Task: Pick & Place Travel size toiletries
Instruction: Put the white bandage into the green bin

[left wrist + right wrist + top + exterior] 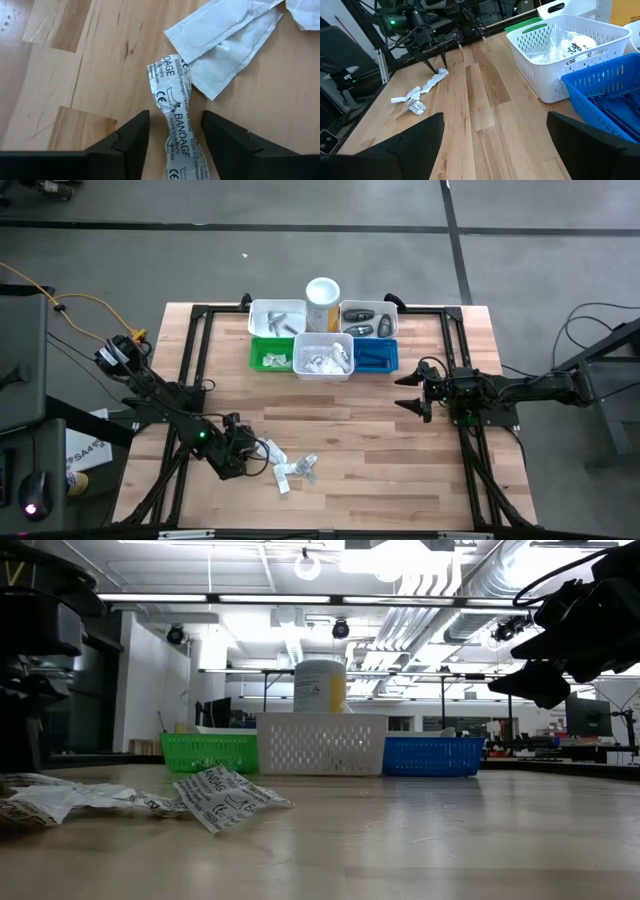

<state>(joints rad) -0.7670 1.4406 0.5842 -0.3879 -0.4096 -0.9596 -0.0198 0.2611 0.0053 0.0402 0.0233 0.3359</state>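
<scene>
Several crinkly white packets lie flat on the wooden table near its front left. One is a long printed packet marked BANDAGE. My left gripper points steeply down over that packet's near end, open. Its two fingers stand on either side of the packet with a little wood showing between. More plain white packets lie just beyond it. My right gripper waits open at the table's right, above the surface and well away from the packets.
A cluster of bins stands at the far middle: green, white holding packets, blue, and two white ones behind. A tall white-and-yellow cylinder stands among them. Bare wood lies between the packets and the bins.
</scene>
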